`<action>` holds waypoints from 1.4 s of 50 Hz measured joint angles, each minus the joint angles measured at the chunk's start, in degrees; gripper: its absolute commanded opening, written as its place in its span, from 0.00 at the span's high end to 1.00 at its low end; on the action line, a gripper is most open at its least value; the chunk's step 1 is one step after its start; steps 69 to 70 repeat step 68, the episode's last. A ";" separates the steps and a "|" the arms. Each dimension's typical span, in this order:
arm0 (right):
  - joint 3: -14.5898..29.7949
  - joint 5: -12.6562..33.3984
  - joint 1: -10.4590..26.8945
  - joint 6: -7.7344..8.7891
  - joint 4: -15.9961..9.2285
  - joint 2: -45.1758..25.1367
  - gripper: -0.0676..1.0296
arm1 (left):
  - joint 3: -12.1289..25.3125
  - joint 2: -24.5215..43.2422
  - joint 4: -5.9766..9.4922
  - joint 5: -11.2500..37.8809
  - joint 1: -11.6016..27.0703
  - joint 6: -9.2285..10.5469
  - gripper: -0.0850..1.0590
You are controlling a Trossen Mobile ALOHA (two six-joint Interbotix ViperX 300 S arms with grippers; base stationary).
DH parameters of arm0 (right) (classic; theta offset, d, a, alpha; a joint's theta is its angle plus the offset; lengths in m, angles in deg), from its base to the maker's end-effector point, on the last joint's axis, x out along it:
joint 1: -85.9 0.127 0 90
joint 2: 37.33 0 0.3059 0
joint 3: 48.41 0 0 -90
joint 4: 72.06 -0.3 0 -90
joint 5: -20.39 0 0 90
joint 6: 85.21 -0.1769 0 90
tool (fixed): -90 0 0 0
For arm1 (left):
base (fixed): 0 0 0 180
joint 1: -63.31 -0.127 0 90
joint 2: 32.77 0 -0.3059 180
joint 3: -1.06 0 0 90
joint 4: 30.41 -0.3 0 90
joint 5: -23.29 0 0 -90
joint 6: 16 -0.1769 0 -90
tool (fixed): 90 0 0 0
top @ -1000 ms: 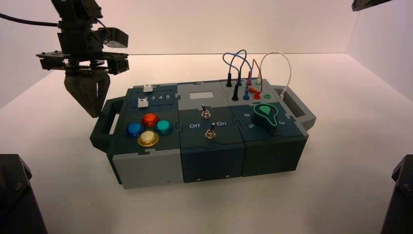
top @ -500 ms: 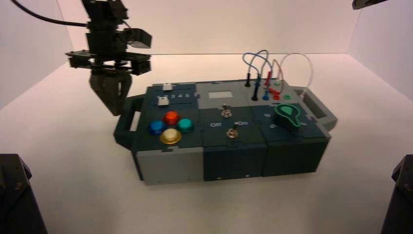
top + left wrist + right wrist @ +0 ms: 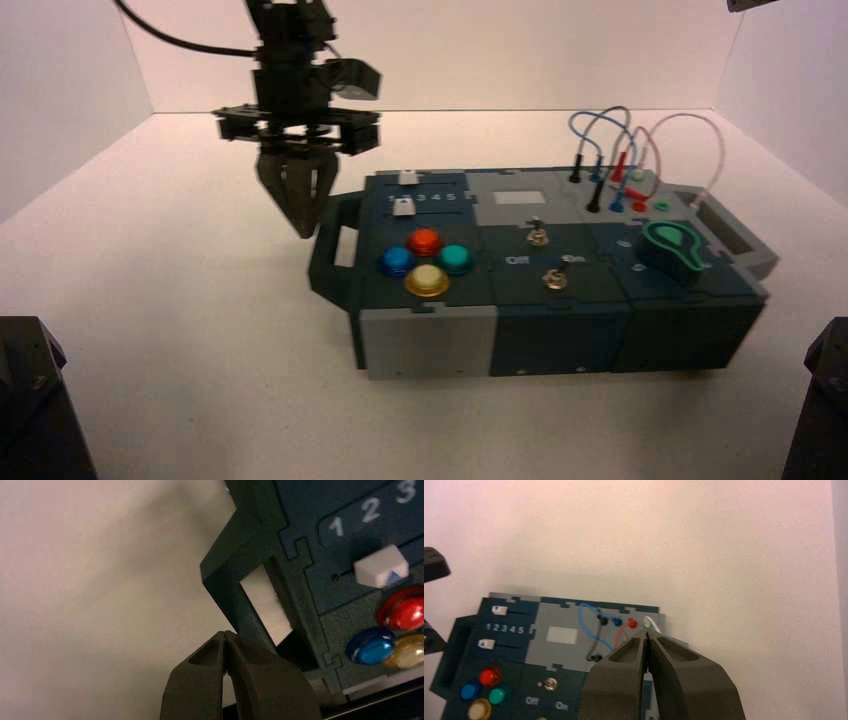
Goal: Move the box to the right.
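Observation:
The box is a dark-teal and grey panel with side handles, lying a little right of the table's middle. It carries red, blue, teal and yellow buttons, two toggle switches, a green knob and looping wires. My left gripper is shut, its tips against the outer side of the box's left handle. The left wrist view shows the shut gripper touching that handle. My right gripper is shut and hangs high above the box's wire end.
Dark arm bases stand at the near left and near right corners. White walls close in the table at the back and sides. The box's right handle points toward the right wall.
The box has slid steadily to the right across the table. My left gripper moved right with it, staying against the left handle. The right arm has risen slightly.

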 measured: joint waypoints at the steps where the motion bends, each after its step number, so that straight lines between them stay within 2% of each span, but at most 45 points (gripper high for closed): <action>1: 0.00 -0.09 0.00 0.00 0.00 0.00 0.96 | 0.35 0.09 0.00 0.18 0.18 0.00 0.95; 23: 0.00 -0.09 0.00 -0.09 -0.09 0.00 0.96 | 6.77 3.43 0.53 2.55 3.96 0.00 0.95; 28: 0.00 0.00 0.00 0.00 -0.09 0.00 0.96 | 8.00 4.13 1.05 2.99 5.19 0.00 0.95; 42: 0.00 -0.09 0.00 -0.09 -0.09 -0.09 0.96 | 8.44 4.48 1.93 2.64 6.86 -0.18 0.95; 52: 0.00 0.00 -0.09 0.00 -0.18 -0.09 0.96 | 8.09 0.35 1.93 0.35 4.66 -0.18 0.95; 63: 0.00 -0.09 -0.09 0.00 -0.18 -0.09 0.96 | 4.75 -8.79 0.97 -1.14 -0.53 -0.26 0.95; 70: 0.00 -0.09 0.00 -0.09 -0.18 -0.18 0.96 | 3.69 -10.63 0.70 -1.41 -1.32 -0.26 0.95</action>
